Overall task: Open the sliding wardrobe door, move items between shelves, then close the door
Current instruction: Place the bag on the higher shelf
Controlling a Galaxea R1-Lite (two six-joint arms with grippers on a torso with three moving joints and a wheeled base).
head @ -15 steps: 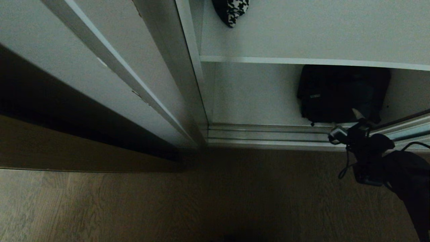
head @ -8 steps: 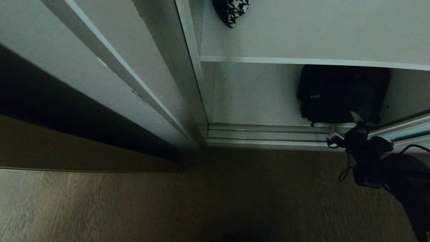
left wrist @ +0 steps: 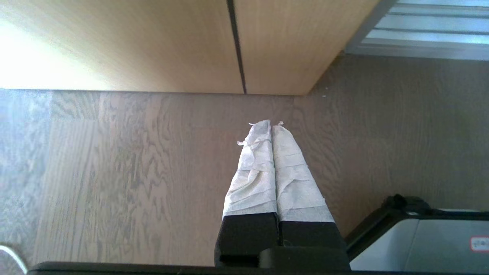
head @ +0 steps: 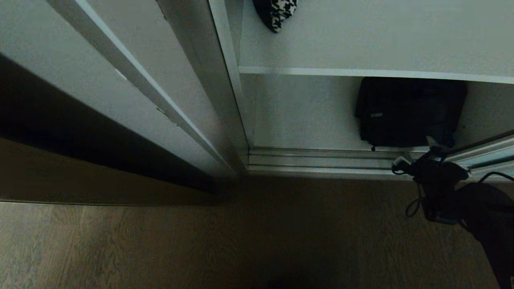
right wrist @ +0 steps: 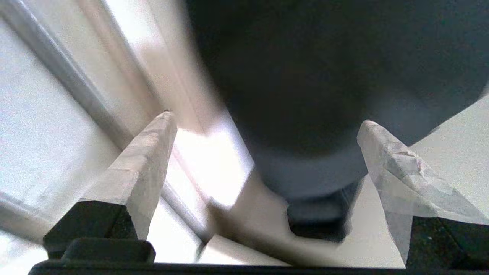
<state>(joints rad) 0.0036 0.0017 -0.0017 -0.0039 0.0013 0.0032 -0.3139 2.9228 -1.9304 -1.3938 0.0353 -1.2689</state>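
Bag [head: 405, 112], black, sits upright on the bottom shelf [head: 305, 120], long axis running along it. We see the right claw [right wrist: 263, 130] spread wide just before it, gripping nothing; left claw [left wrist: 271, 128] pressed together over floor [left wrist: 114, 172].

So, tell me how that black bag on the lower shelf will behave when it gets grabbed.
The black bag looks like soft fabric with slumped edges, so it will probably sag and fold rather than hold shape. It fills much of the lower shelf, so it may drag. The open right gripper likely needs a bunched fold.
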